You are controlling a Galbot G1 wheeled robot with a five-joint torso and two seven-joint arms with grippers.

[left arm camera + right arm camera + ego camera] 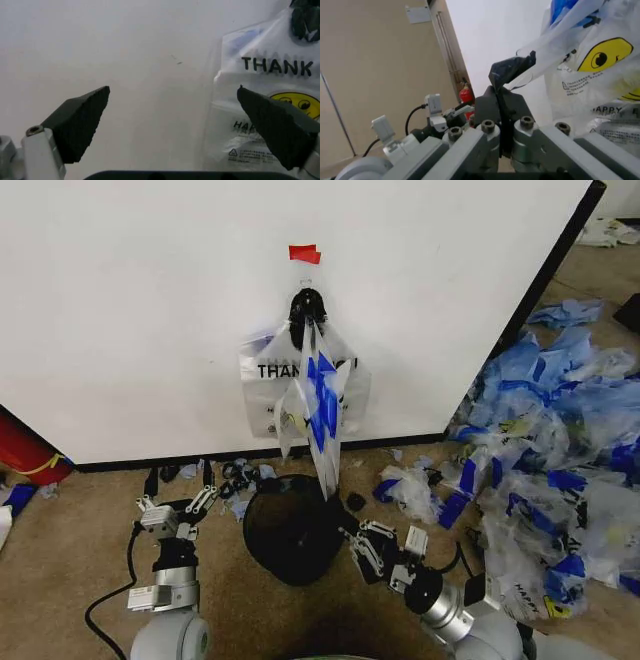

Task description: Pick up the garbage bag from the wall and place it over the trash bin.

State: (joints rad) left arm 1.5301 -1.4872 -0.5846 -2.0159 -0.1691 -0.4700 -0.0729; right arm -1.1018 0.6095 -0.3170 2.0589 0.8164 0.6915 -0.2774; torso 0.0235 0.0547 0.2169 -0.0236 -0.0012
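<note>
Against the white wall point(130, 310), the garbage bag point(305, 385) hangs from a black hook point(306, 305) just under a scrap of red tape point(304, 253), its long axis running straight down toward the trash bin point(295, 525) on the carpet beneath. I hold both arms low, one on each side of the bin. My left gripper point(178, 508) has its pads spread wide, and through its wrist camera the bag sits ahead and off toward one pad point(272, 125). My right gripper point(368, 542) has its fingers pressed together on a thin dark plastic sheet, pointing up at the bag's lower tail. I judge the right arm nearer the trailing blue strip, the bag lying up and forward from both tools.
</note>
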